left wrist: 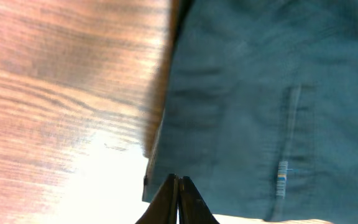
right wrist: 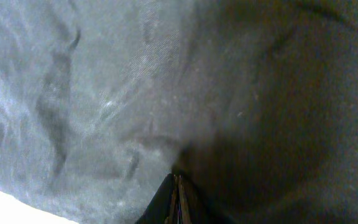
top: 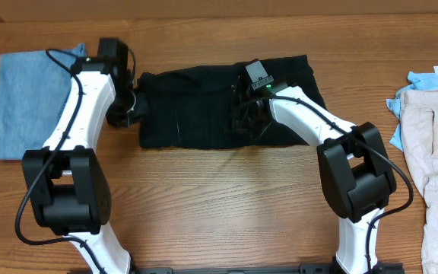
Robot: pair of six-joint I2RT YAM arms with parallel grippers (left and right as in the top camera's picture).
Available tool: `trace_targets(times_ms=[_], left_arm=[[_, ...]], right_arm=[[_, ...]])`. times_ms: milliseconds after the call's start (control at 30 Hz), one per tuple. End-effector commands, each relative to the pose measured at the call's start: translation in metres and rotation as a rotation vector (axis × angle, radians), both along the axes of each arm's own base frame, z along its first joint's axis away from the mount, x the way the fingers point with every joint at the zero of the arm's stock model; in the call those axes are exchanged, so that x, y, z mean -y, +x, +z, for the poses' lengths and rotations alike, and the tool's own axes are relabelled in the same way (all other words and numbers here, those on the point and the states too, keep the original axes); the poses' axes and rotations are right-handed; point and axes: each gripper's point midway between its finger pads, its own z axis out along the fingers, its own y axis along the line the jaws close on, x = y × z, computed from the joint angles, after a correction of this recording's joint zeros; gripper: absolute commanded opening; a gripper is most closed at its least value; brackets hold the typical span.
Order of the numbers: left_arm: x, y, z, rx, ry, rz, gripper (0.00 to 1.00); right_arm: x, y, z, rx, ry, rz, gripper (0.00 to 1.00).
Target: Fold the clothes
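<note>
Wooden table [top: 219,198], black garment [top: 196,114] spread flat mid-table, left gripper [top: 131,106] at its left edge, fingers pressed together, right gripper [top: 243,114] on its middle, fingers likewise closed, blue cloth [top: 25,91] far left

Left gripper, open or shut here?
Shut. On the left gripper the fingertips meet with no gap, over the black garment near its edge.

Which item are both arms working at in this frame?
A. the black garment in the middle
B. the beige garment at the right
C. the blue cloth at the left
A: the left gripper is at the left edge of the black garment and the right gripper is over its middle.
</note>
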Motion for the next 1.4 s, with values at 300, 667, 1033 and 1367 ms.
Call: trace_targets(times_ms=[300, 667, 1033, 1367], left_arm=[[0.018, -0.014, -0.055, 0.012, -0.219, -0.041, 1.00], [0.040, -0.032, -0.082, -0.010, -0.357, 0.057, 0.98], [0.021, -0.084, -0.091, -0.238, -0.225, 0.165, 1.00], [0.050, -0.080, -0.086, -0.245, -0.412, 0.250, 1.00]], right_arm=[[-0.031, -0.014, -0.015, 0.011, 0.013, 0.015, 0.04], [-0.032, -0.013, -0.015, 0.013, 0.016, 0.015, 0.04], [-0.032, -0.014, -0.014, 0.013, 0.016, 0.015, 0.04], [-0.032, -0.014, -0.015, 0.012, 0.016, 0.016, 0.04]])
